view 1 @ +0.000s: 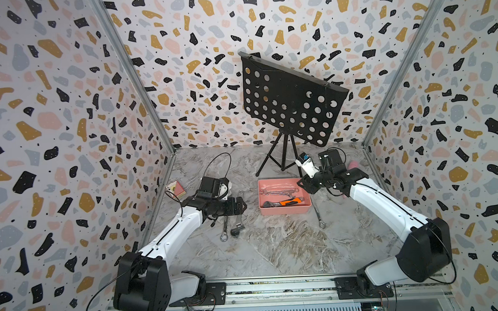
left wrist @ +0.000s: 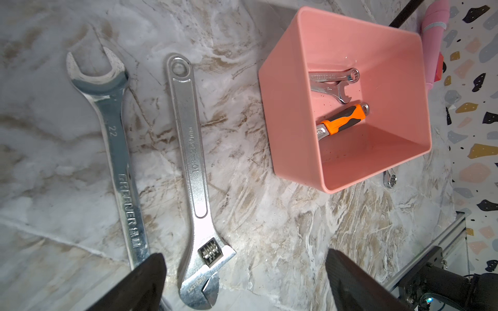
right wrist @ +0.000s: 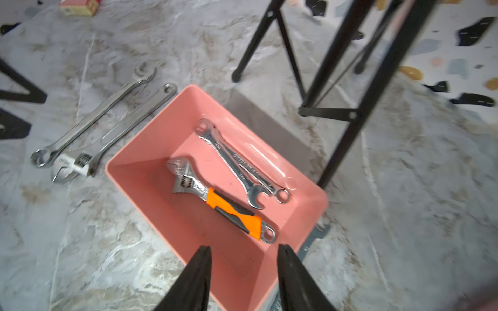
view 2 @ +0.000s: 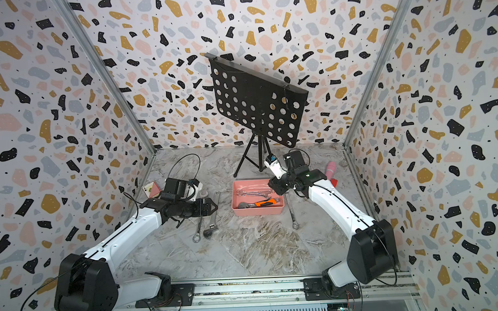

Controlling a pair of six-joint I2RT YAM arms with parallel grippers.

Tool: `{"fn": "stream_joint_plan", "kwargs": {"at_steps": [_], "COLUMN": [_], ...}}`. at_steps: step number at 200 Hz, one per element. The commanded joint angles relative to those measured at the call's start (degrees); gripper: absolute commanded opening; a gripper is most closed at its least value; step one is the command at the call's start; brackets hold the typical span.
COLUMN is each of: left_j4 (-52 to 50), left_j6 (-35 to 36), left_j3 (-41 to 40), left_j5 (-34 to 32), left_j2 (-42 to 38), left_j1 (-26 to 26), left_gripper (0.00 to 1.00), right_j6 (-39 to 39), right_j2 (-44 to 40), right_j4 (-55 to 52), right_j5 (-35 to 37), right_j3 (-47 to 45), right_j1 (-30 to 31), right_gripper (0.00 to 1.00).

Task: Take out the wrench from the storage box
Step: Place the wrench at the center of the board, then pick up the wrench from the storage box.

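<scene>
right gripper [right wrist: 244, 246] hung with jaws parted and empty over the storage box [right wrist: 137, 175], orange-handled wrench [right wrist: 234, 212] inside; left gripper [left wrist: 245, 253] gaped empty

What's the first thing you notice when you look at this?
The pink storage box jumps out, in the middle of the marble table, with an orange-handled wrench lying inside beside two silver wrenches. Behind it stands a big black music stand full of round holes.
</scene>
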Motion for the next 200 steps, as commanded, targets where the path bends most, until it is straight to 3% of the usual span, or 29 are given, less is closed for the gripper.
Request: {"fn": "stream_joint_plan", "kwargs": {"at_steps": [1, 117, 200], "left_j4": [0.3, 5.2, 5.3], "left_j6": [1.0, -3.4, -4.8], "left_j3": [1.9, 2.3, 0.1], "left_j5": [1.4, 4.1, 4.3], "left_j2": [-0.1, 0.3, 0.6], "left_j1": [-0.1, -0.1, -0.1], "left_gripper": [0.96, 0.96, 0.96], "right_j6": [-7.8, -14.9, -15.6], "right_j2": [3.8, 25.4, 31.1], "right_j4": [-5.7, -5.7, -1.2], "right_j5": [-5.0, 1.4, 8.1], "right_j3": [4.1, 13.5, 15.4], "right_j1": [1.8, 6.0, 7.3], "right_gripper": [0.47, 0.49, 0.48]}}
